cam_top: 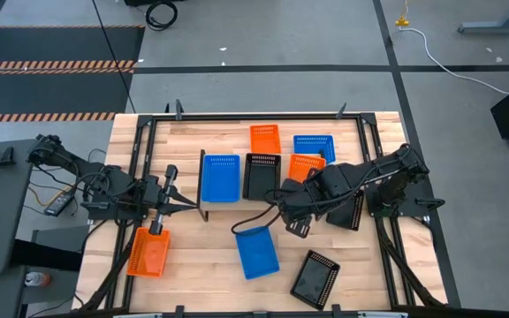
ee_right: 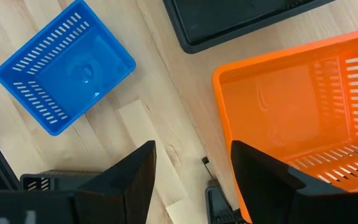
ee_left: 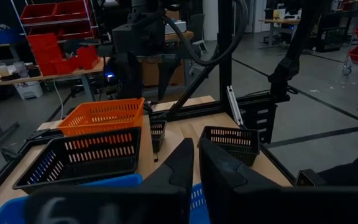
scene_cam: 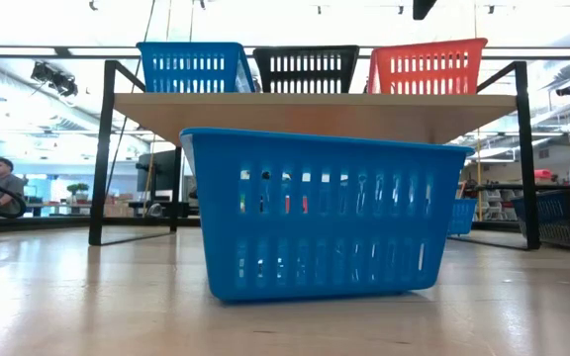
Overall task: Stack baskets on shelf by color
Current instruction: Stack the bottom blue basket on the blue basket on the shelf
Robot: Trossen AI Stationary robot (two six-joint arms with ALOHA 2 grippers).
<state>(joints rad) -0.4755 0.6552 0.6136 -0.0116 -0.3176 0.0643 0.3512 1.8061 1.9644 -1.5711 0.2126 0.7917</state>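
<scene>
Shelf has a blue basket, a black basket and an orange basket sitting side by side on it; right gripper hangs with fingers spread apart, just beside the orange one, nothing held; another blue basket lies on the table near it; left gripper is pinched together at the shelf's far end, empty, with an orange basket near it.

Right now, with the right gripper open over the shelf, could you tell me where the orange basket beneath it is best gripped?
Probably by its rim wall. The orange basket sits upright with its mouth facing up, and the right gripper hangs open above its edge. I would come straight down, one finger inside and one outside that thin, perforated wall. The black basket sits close by, so I would choose the side away from it.
</scene>
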